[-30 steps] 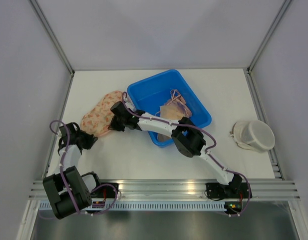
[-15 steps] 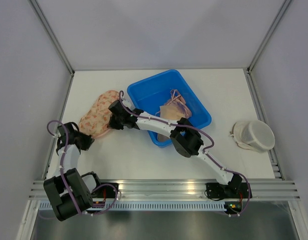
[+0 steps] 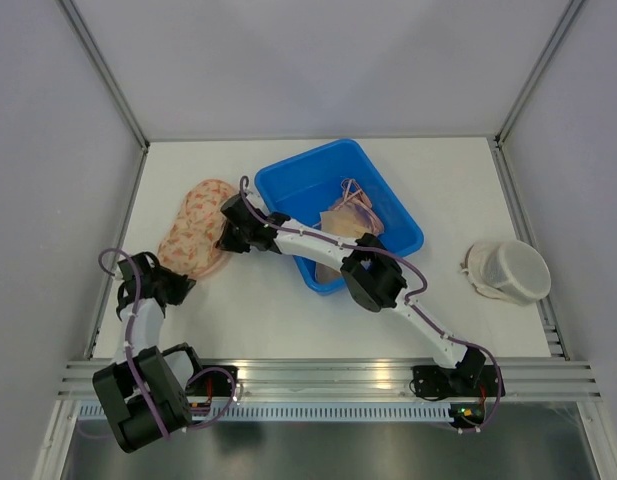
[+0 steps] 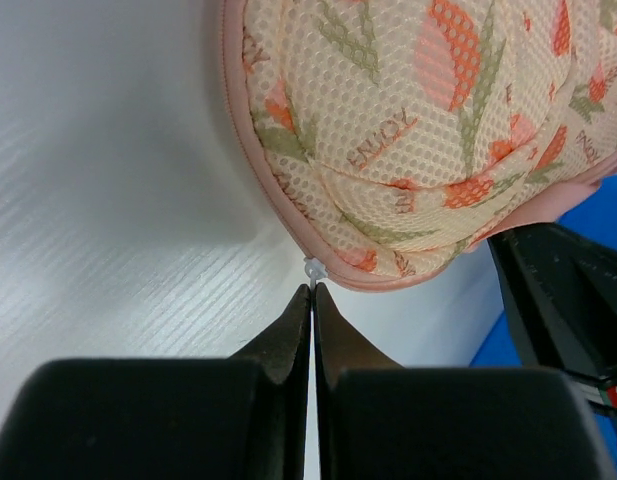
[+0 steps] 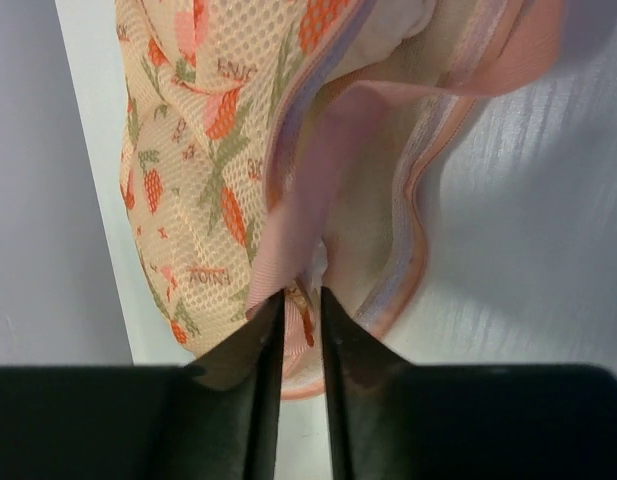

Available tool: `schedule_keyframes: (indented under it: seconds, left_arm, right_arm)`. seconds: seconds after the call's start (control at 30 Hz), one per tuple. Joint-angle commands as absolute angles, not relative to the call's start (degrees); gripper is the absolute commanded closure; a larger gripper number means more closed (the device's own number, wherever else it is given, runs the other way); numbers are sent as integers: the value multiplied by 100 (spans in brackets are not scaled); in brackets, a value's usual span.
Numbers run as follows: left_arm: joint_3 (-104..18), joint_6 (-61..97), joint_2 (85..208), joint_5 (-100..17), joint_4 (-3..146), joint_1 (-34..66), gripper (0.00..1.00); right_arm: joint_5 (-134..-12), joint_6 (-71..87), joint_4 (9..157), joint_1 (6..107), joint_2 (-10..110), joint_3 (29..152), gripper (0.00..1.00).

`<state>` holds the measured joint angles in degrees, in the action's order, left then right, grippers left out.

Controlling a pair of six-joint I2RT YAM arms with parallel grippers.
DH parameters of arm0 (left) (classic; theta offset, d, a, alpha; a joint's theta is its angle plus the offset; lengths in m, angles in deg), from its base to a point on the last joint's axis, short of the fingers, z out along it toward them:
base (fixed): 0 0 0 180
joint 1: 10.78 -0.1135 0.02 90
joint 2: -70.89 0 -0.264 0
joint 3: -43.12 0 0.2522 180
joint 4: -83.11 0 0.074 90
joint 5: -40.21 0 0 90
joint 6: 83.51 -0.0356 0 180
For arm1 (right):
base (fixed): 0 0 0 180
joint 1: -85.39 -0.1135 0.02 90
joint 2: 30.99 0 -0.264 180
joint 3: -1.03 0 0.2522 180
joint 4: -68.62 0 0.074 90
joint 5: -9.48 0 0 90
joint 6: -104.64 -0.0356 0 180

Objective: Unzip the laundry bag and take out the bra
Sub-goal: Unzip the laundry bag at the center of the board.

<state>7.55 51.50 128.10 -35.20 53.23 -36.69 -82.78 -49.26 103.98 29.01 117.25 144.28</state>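
While left gripper [image 4: 312, 290] pressed together at zipper pull [image 4: 313, 268], right gripper [image 5: 298, 298] parted astride laundry bag [image 5: 198, 130] edge.

peach floral mesh laundry bag [image 3: 193, 232], partly unzipped, flat beside blue bin [image 3: 303, 195]

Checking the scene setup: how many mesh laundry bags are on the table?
2. The floral bag lies left of the blue bin; the white bag sits alone near the right edge of the table. More could be hidden under the garment in the bin.
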Motion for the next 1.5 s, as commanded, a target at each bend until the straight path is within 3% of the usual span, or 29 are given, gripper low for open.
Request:
schedule_keyframes:
  seconds: [0.0,0.17,0.37,1.03,1.47]
  left_arm:
    - [896,5245,12688,-3046,5721,-3697,98]
    - [967,5289,12671,-2852,5854,-3697,98]
    - [993,5333,12706,-2738,5950,-3697,98]
    - [923,5219,12846,-2360,6126,-3688,98]
    - [984,5210,12767,-2008,6521,-3697,98]
  right_arm:
    - [-8131,-4978,10190,2932,11333,14285,72]
    - [-8087,-5285,10145,2888,10938,13828,51]
    - [-8070,-5505,10198,2800,10831,13713,46]
    - [-8351,-6051,10102,2571,10831,13344,40]
    - [-8351,-6033,9908,2650,10998,13405,52]
